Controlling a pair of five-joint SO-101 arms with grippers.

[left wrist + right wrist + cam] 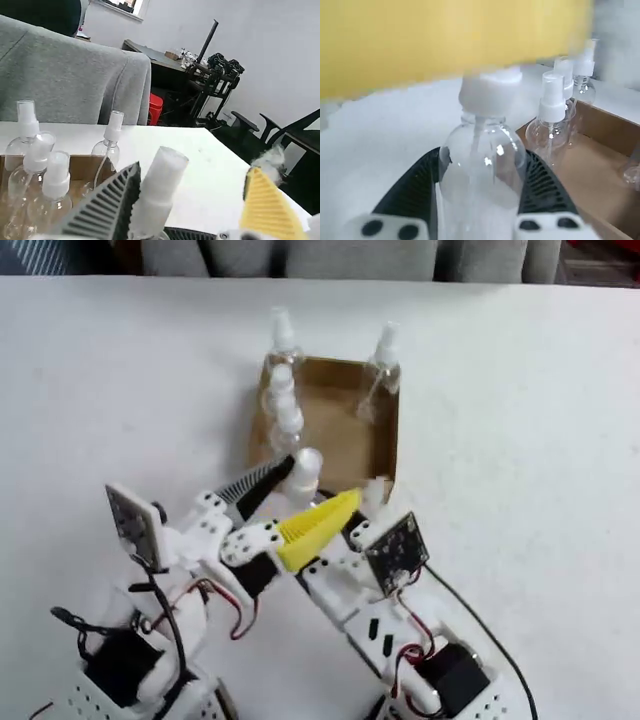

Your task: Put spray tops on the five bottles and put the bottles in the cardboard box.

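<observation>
A clear bottle [482, 175] with a white spray top [160, 190] stands upright at the near wall of the cardboard box [385, 440]. My right gripper [482, 160] is shut on its body, one black pad on each side. My left gripper [325, 480] is open around the spray top [305, 472]. Its black ribbed finger [107, 205] touches the top, while its yellow finger [267, 210] stands well apart. Several capped bottles [285, 405] stand in the box, most along its left side and one [385, 350] at the far right corner.
White table [520, 390] spreads wide on both sides of the box. Grey chair backs [65, 80] line the far edge. Both arm bases and their cables [470, 620] crowd the near edge. The box floor [335, 430] is bare in its middle and right part.
</observation>
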